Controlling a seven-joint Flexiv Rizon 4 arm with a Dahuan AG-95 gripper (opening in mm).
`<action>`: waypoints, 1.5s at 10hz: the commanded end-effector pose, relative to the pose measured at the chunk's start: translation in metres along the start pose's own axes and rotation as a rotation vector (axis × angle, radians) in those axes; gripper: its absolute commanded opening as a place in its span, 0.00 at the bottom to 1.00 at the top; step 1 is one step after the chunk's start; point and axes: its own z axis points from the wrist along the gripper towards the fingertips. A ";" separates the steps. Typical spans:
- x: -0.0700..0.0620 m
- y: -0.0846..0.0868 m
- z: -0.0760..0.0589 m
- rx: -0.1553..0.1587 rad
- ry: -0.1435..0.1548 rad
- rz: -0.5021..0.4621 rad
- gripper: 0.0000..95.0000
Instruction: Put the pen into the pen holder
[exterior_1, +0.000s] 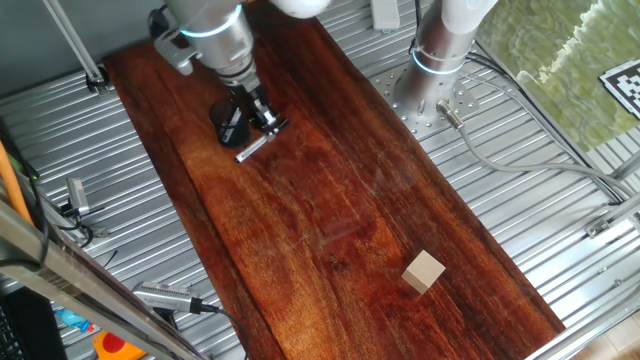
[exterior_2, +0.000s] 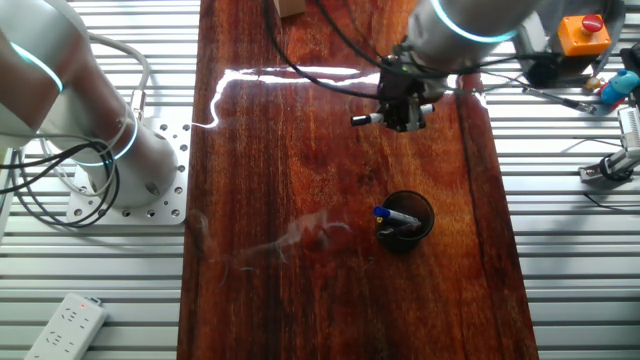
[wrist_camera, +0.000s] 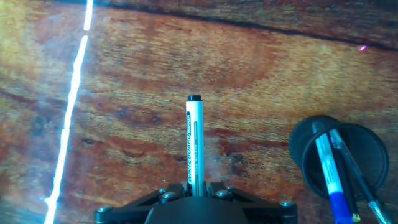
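Observation:
My gripper (wrist_camera: 196, 186) is shut on the pen (wrist_camera: 194, 142), a slim white pen with a black tip and dark print on its barrel, and holds it level above the wooden table. The pen juts out of the gripper (exterior_1: 262, 122) in one fixed view (exterior_1: 253, 148) and shows as a short white stick in the other fixed view (exterior_2: 368, 119), where the gripper (exterior_2: 405, 112) hangs above the board. The pen holder (exterior_2: 405, 222), a small black round cup, stands on the table apart from the gripper, with a blue-capped pen (exterior_2: 396, 215) in it. In the hand view the holder (wrist_camera: 339, 158) is at the lower right.
A tan wooden cube (exterior_1: 424, 271) lies at the near end of the dark wooden board (exterior_1: 330, 230). A second arm's base (exterior_1: 435, 70) stands beside the board. Ribbed metal surrounds the board, with cables, a power strip (exterior_2: 65, 325) and an orange stop-button box (exterior_2: 583, 32).

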 end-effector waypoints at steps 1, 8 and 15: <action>-0.003 -0.001 0.001 -0.030 0.087 -0.016 0.00; 0.040 -0.072 -0.012 -0.098 0.185 -0.051 0.00; 0.043 -0.128 -0.008 -0.167 0.344 -0.047 0.00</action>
